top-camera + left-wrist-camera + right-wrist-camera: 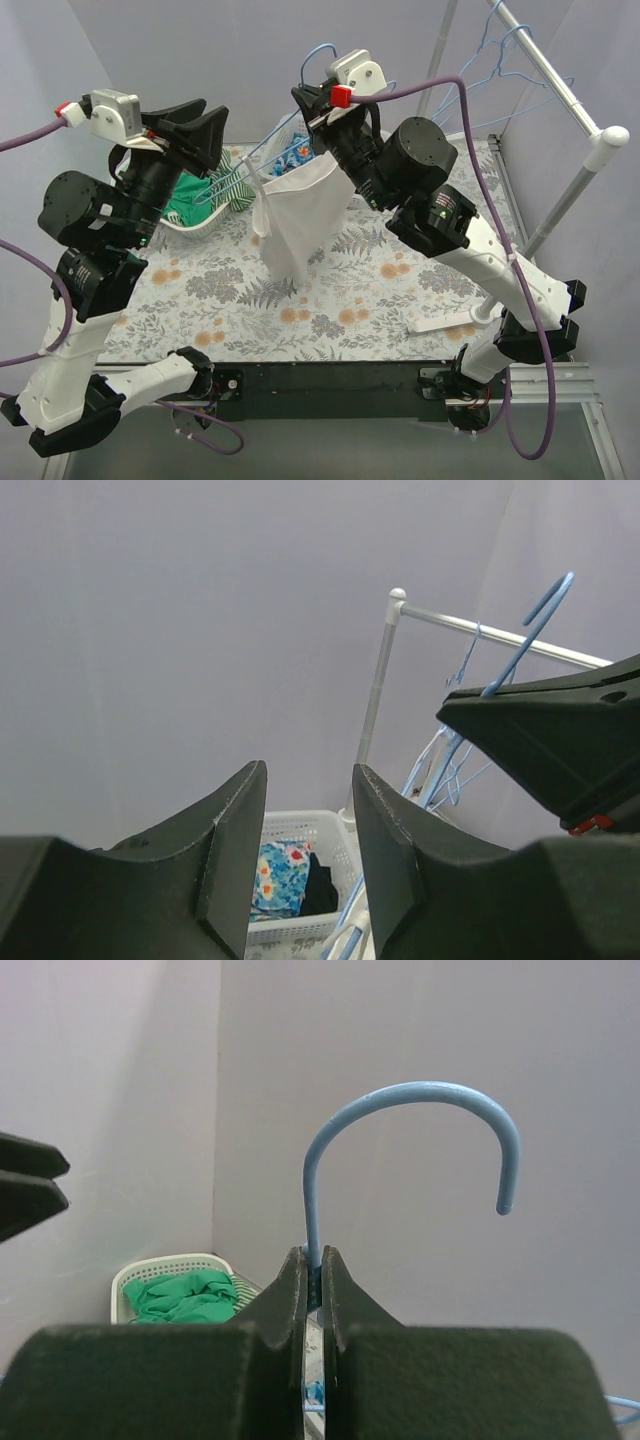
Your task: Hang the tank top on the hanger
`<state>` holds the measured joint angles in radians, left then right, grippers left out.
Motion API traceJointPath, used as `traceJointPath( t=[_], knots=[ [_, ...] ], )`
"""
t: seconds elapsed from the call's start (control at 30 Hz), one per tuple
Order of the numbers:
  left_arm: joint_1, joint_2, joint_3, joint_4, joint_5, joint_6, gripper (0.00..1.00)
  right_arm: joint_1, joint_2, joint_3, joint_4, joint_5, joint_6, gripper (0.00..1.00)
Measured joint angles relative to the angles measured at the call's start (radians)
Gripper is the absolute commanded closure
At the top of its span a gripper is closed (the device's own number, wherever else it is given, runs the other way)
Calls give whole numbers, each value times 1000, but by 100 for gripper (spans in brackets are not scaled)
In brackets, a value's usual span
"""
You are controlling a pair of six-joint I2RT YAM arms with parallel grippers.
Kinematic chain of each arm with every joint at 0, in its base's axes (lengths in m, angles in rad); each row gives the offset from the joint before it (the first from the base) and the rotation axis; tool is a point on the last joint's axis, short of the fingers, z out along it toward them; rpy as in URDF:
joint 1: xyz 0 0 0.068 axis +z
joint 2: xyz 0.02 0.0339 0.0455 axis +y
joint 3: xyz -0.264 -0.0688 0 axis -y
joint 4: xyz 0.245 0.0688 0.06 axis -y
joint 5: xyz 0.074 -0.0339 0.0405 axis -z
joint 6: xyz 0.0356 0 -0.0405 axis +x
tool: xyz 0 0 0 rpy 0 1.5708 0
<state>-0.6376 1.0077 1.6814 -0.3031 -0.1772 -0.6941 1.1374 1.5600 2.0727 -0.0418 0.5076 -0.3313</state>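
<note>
The white tank top (pixel 298 215) hangs limp from the pale-blue hanger (pixel 243 166), its hem reaching the floral tabletop. The hanger's left shoulder sticks out bare toward the lower left. My right gripper (pixel 312 105) is shut on the hanger's neck just under the hook, seen in the right wrist view (pixel 314 1260) with the hook (pixel 410 1095) rising above the fingers. My left gripper (pixel 212 120) is open and empty, raised in the air left of the hanger. In the left wrist view (pixel 308 780) the hanger's hook (pixel 545 600) shows above the right gripper's black fingers.
A white basket of green clothes (pixel 195 222) stands at the left under my left gripper. A second basket with blue floral cloth (pixel 280 875) stands at the back behind the tank top. A metal rail (pixel 560 80) with several spare blue hangers (pixel 480 70) runs along the right.
</note>
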Motion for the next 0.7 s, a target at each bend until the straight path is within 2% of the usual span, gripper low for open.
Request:
traceJointPath(
  t=[0.17, 0.33, 0.37, 0.47, 0.7],
  knots=[
    [0, -6, 60, -17, 64, 24, 65, 14, -10, -23, 8, -9, -10, 99],
    [0, -52, 39, -126, 108, 10, 66, 14, -27, -90, -33, -14, 13, 99],
    [0, -68, 22, -158, 116, 4, 60, 14, -27, -96, -55, -21, 22, 99],
    [0, -117, -38, -255, 138, -15, 53, 14, -27, -118, -105, -52, 54, 99],
    [0, -165, -151, -431, 216, -52, 51, 9, -40, -224, -149, -145, 137, 99]
  ],
)
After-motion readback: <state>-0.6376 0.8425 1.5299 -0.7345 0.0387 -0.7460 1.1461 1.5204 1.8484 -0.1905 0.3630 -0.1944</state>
